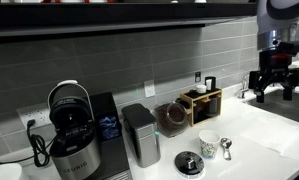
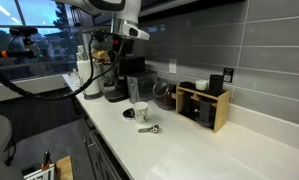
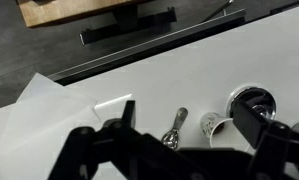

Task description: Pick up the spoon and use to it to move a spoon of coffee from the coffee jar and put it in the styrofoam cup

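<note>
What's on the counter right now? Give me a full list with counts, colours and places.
spoon: one, silver, lying on the counter beside the cup
styrofoam cup: one, white, upright, in front of the jar
coffee jar: one, clear glass with dark contents, near the wall
disc: one, black and white, flat near the front edge
canister: one, grey, between coffee maker and jar
coffee maker: one, black and silver, counter end
wooden box: one, light wood, against the wall
counter: one, white
gripper: one, black, open, raised above the counter, holding nothing
</note>
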`<state>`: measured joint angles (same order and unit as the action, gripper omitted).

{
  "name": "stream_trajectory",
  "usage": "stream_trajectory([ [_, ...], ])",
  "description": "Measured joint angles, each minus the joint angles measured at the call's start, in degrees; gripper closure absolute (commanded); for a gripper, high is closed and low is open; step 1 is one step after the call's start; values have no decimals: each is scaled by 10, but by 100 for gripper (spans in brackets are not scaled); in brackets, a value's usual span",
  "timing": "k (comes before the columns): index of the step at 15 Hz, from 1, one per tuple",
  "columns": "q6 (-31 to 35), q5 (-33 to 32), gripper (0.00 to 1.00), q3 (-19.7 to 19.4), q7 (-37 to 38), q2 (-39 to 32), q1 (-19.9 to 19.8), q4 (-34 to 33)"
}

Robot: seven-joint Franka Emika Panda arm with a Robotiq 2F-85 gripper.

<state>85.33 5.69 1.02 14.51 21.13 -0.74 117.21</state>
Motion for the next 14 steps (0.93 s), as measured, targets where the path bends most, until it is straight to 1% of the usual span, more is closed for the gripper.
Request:
stream_trajectory([
  [12,0,2,0,0,-1,-1,0,0],
  [14,31,21,0,1,-1,-13,1,12],
])
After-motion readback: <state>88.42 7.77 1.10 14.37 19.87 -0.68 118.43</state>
